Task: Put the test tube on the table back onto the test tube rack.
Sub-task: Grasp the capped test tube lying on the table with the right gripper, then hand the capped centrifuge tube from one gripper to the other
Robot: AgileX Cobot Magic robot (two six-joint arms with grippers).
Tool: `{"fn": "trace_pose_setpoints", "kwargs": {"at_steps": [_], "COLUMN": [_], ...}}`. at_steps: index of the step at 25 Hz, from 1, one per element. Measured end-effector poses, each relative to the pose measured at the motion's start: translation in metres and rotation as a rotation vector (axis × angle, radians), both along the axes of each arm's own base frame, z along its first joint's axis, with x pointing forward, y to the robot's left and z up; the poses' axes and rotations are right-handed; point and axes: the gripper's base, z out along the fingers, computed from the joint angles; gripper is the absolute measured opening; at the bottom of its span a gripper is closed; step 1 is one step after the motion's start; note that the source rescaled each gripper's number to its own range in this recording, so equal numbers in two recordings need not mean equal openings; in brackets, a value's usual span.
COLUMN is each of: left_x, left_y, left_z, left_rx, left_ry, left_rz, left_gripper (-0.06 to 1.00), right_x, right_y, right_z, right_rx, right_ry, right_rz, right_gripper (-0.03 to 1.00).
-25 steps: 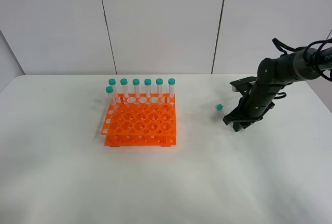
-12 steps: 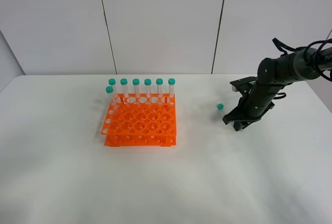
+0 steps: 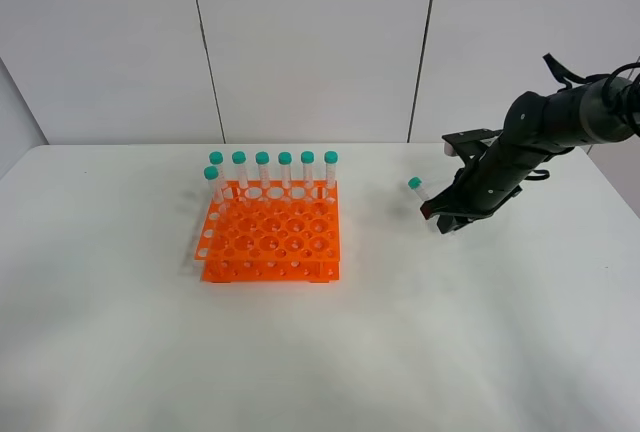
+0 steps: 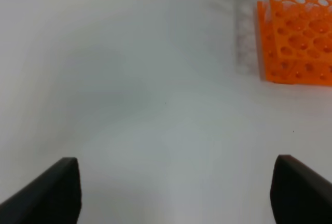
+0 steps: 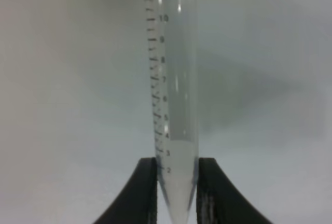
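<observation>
Between the two black fingers of the right claw (image 5: 176, 177) sits the pointed tip of the test tube (image 5: 174, 79), pinched tight. A moment ago this claw was down low and the tube lay flat on the table (image 3: 320, 372). Now the claw has shut and gone up, and the tube hangs in the air with it. So the pick-up looks done, and the carry comes next. The tube is thin and clear, with small black number marks down one side. Seen from up high, its green cap sticks out toward 10 o'clock. The test tube rack (image 3: 270, 237) waits at 9 o'clock from the claw, well apart, with many free holes. The left claw (image 4: 179, 193) has its fingers wide apart and holds nothing.
</observation>
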Motion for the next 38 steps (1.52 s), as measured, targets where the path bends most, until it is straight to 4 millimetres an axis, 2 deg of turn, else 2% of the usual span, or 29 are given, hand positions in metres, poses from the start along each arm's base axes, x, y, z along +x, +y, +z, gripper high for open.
{"fn": "trace_pose_setpoints", "kwargs": {"at_steps": [7, 16, 30, 38], "left_x": [0.0, 0.0, 0.0, 0.0], "left_y": [0.0, 0.0, 0.0, 0.0], "left_z": [0.0, 0.0, 0.0, 0.0], "left_rx": [0.0, 0.0, 0.0, 0.0], "left_ry": [0.0, 0.0, 0.0, 0.0], "left_rz": [0.0, 0.0, 0.0, 0.0], "left_gripper": [1.0, 1.0, 1.0, 1.0], "right_x": [0.001, 0.001, -0.004, 0.001], "right_y": [0.0, 0.004, 0.008, 0.016], "right_z": [0.033, 0.052, 0.052, 0.058], "right_rx": [0.003, 0.047, 0.083, 0.172], "right_ry": [-0.124, -0.194, -0.15, -0.225], "right_rz": [0.024, 0.049, 0.066, 0.08], "right_gripper": [0.0, 0.0, 0.0, 0.0]}}
